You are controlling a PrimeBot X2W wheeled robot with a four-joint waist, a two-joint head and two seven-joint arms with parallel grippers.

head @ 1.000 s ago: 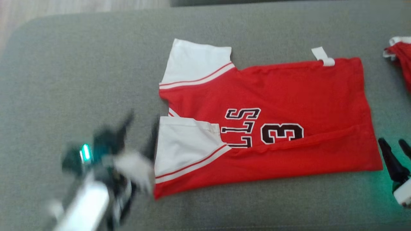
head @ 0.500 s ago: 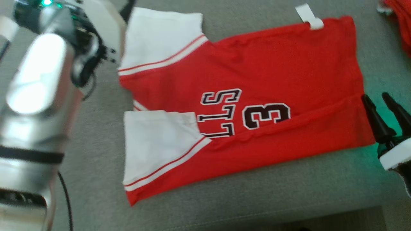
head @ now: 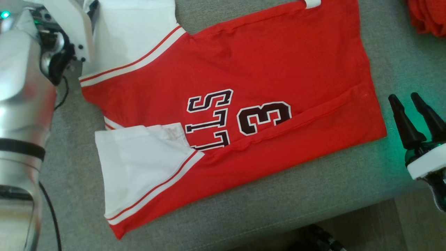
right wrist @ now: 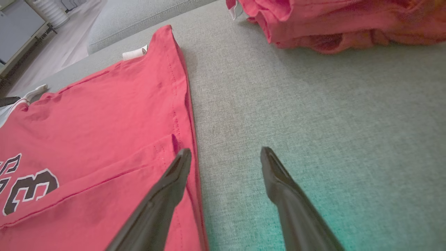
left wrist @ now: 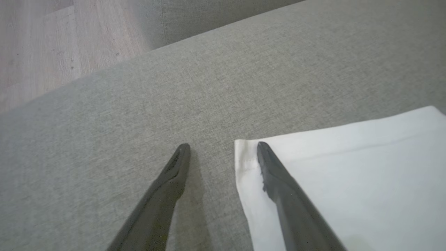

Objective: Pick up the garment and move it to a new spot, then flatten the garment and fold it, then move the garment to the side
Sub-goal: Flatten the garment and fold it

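The garment (head: 244, 69) is a red jersey with white sleeves and dark lettering, lying flat and partly folded on the grey cushion (head: 278, 209). My left gripper (left wrist: 223, 147) is open at the corner of the far white sleeve (left wrist: 348, 174). One of its fingers lies over the sleeve's edge and the other over bare cushion. The left arm (head: 24, 87) fills the left side of the head view. My right gripper (head: 413, 103) is open just right of the jersey's hem (right wrist: 181, 104), with nothing between its fingers (right wrist: 174, 188).
A second red garment (right wrist: 331, 24) lies bunched on the cushion beyond the right gripper. The cushion's front edge (head: 313, 223) runs along the bottom of the head view, with floor and a dark object (head: 313, 238) below it. Wooden floor (left wrist: 52, 42) lies past the far side.
The head camera has tilted, shifting the whole picture up and left. My left arm has swung from the near white sleeve to the far one. The right gripper stays beside the hem.
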